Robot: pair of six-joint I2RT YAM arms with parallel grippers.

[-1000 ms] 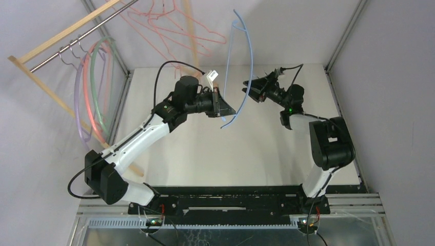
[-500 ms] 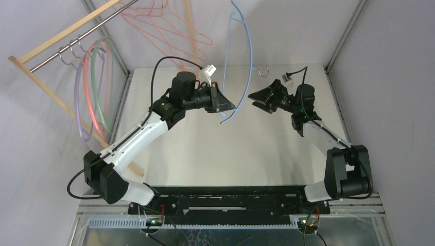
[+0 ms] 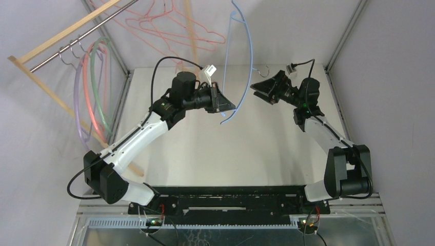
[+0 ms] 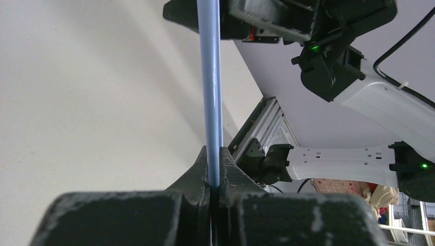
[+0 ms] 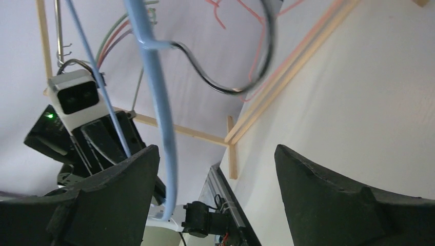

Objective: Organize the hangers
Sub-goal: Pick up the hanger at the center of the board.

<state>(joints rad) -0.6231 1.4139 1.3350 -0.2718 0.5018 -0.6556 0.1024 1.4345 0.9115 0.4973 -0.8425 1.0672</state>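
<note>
At the left, the wooden rack frame (image 3: 66, 32) carries a metal rod (image 3: 77, 43), and a lilac hanger (image 3: 77, 113), a pink hanger (image 3: 87, 102) and a green hanger (image 3: 95, 87) already hang on it by their hooks. Further along, at the top, the thin wire hangers (image 3: 169, 28) are on the same rod. In the middle, the left gripper (image 3: 225, 105) is fully closed on the lower end of the blue hanger (image 3: 251, 48). In its wrist view the jaws pinch the thin bar with no gap. This hanger stands almost upright in the air above the table (image 3: 205, 148), between the two arms. At the right, the right gripper (image 3: 258, 91) has its jaws wide apart and holds nothing. It is just beside the hanger, whose metal hook (image 5: 225, 89) shows blurred in its wrist view. I judge that the step in hand is to pass the blue hanger to the right gripper. The next move calls for closing the right gripper on it and then opening the left one. The grip is on one thin end, so the hanger may swing. I can read no brand, label or writing anywhere.
</note>
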